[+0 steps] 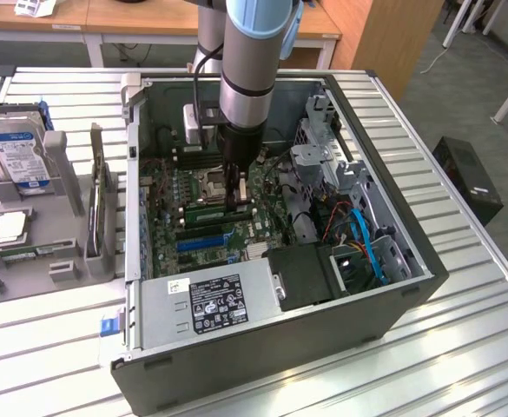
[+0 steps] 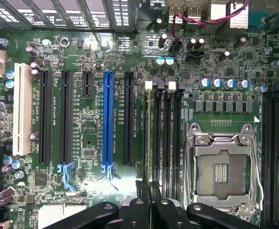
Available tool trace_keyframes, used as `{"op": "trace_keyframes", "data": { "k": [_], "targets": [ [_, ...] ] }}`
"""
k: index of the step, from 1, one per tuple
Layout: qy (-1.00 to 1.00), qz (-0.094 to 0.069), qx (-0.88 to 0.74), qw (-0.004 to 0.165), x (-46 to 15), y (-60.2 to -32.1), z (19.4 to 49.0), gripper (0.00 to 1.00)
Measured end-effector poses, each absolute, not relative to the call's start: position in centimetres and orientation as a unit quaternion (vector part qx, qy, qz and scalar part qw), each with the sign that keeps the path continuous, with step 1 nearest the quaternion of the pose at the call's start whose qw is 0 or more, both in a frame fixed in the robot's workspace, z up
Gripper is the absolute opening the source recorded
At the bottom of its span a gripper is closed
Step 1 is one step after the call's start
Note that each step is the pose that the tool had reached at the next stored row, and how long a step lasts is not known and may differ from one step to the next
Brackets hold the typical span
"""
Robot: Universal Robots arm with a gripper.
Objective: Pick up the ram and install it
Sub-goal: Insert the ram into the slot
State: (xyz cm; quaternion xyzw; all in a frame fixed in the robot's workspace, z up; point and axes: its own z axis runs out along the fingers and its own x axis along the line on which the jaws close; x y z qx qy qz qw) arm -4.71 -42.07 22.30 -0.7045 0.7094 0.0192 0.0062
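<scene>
- Aluminium slatted table (image 1: 471, 287) carries everything. An open tower case (image 1: 280, 360) lies on its side, mid-frame in the exterior view.
- Arm (image 1: 249, 69) drops from top centre into the case.
- Grey power supply (image 1: 210, 304) sits along the case's lower edge. A hard drive (image 1: 17, 152) stands in a rack at the exterior view's left, well apart from the case.
- Green motherboard (image 2: 89, 129) carries one blue slot (image 2: 108, 119) among black ones.
- Gripper (image 1: 236, 201) is down at the board, frame centre, its fingers drawn together and clamped on the ram (image 1: 203, 211).
- The ram stands on edge along the black memory slots (image 2: 170, 138), between the blue slot and the open CPU socket (image 2: 220, 167). Seated or not: cannot tell.
</scene>
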Motion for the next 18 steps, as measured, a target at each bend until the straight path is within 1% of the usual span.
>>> {"op": "trace_keyframes", "data": {
  "k": [18],
  "targets": [
    [0.709, 0.019, -0.705, 0.006, -4.71, -42.07, 22.15, 0.12]
  ]
}}
